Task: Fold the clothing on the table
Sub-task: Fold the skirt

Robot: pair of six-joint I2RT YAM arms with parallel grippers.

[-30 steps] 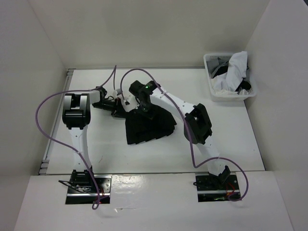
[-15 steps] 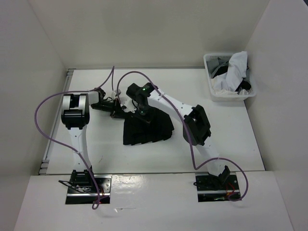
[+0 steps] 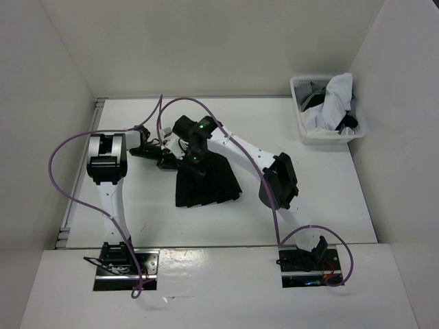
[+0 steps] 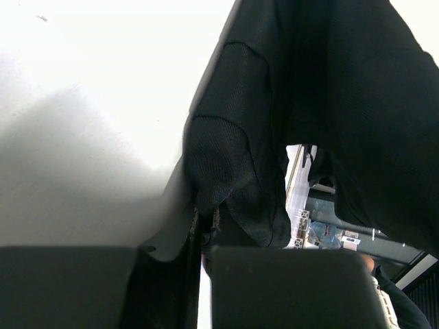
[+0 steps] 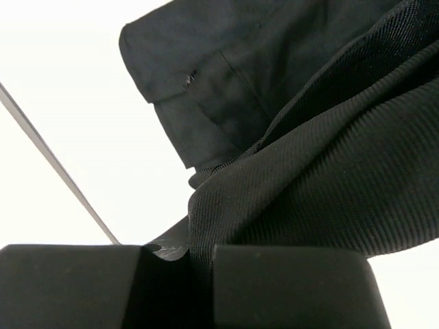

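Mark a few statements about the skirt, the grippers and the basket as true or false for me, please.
1. The left gripper is shut on the black skirt. True.
2. The right gripper hangs open above the skirt. False: it is shut on the skirt's fabric.
3. The white basket at the table's far right holds white garments. True.
4. The black skirt lies inside the basket. False: it is over the middle of the table, between the two arms, well away from the basket.
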